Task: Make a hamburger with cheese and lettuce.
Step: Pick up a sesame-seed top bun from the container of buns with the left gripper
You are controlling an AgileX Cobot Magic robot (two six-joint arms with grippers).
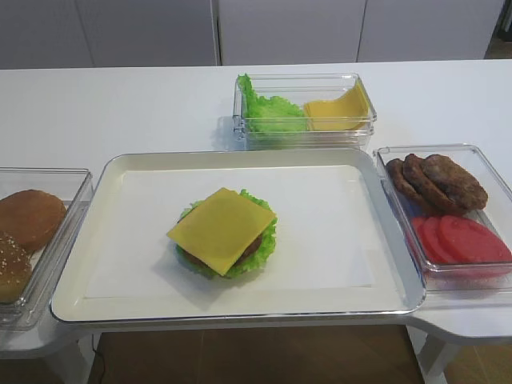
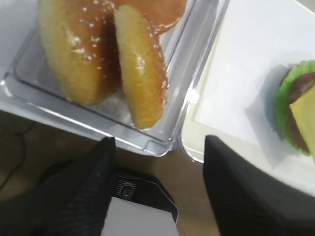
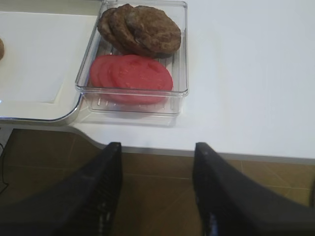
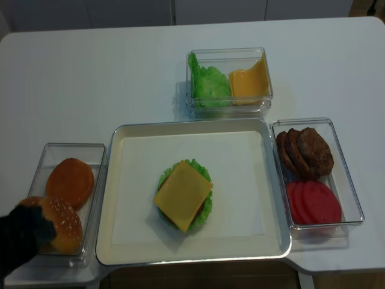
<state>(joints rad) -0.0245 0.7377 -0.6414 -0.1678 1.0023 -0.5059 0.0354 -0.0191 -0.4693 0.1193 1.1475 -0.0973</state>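
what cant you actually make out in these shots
- Whether a bun base lies under the hamburger: the cheese and lettuce cover it in both high views.
- Left gripper: in the realsense high view only a dark blur at the bottom-left edge; the other high view misses it.
- Right gripper: seen only in its own wrist view, over the floor beyond the table edge.
- How many spare cheese slices: stacked, too small.

Two high front views sharing the tray [image 1: 120, 172]; two close, downward wrist views.

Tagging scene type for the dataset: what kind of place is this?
Probably a lab mock-up of a burger prep station: white table, metal tray holding the hamburger, clear tubs of buns, patties, tomato.
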